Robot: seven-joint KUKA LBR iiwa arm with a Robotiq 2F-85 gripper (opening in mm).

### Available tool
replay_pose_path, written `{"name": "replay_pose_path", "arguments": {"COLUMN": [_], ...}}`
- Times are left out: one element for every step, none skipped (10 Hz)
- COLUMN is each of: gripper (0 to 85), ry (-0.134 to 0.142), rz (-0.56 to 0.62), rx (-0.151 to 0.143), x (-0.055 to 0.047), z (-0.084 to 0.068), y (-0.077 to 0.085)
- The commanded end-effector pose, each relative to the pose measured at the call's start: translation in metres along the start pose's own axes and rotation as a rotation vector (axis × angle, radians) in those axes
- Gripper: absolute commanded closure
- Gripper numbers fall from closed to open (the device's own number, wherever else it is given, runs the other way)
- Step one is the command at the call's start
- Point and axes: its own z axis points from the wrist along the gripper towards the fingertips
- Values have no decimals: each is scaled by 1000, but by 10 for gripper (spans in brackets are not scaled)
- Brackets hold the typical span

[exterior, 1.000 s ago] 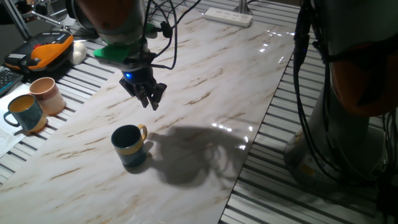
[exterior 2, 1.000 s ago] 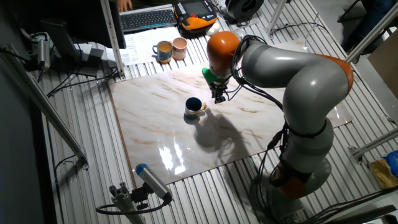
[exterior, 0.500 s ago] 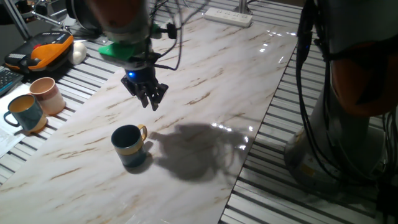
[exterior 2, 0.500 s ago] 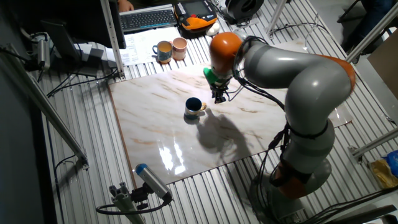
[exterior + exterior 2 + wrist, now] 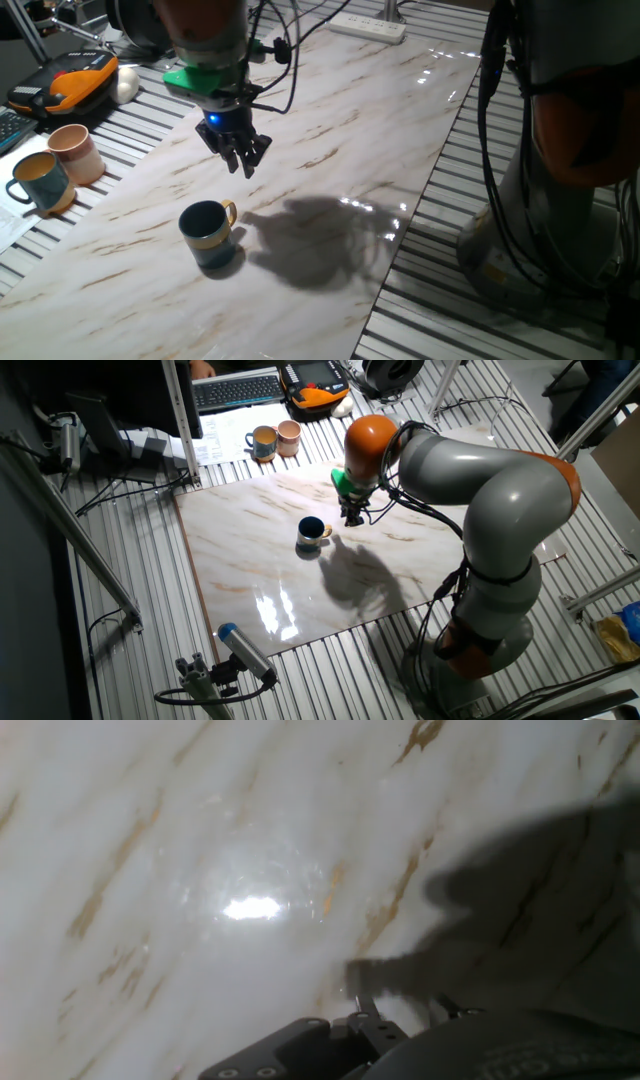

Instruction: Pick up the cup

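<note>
Gripper (image 5: 243, 163) above counter (image 5: 330, 120), jaws part open, empty. We must open wide, centre over cup (image 5: 207, 235) rim, approx. vertical descent.

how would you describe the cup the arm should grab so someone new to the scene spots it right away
Look at the white marble tabletop: the cup is the only mug standing on it, below the raised gripper. It is dark teal-blue with a yellow-tan band and a yellow handle. The pink cup and the lighter teal mug stand off the marble, on the slatted surface to the side.
</note>
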Motion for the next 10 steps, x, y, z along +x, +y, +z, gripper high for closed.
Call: {"name": "replay_pose_path", "arguments": {"gripper": [510,510,510,510,510,510,510,510,510,510], "ry": [-4,7,29,52,60,55,59,80,117,142], "rz": [-3,-10,-35,-69,-95,-116,-128,-129,-124,-123], "rx": [4,-7,-28,-50,-56,-53,-57,-74,-106,-128], "x": [0,0,0,0,0,0,0,0,0,0], "z": [0,0,0,0,0,0,0,0,0,0], "y": [0,0,0,0,0,0,0,0,0,0]}}
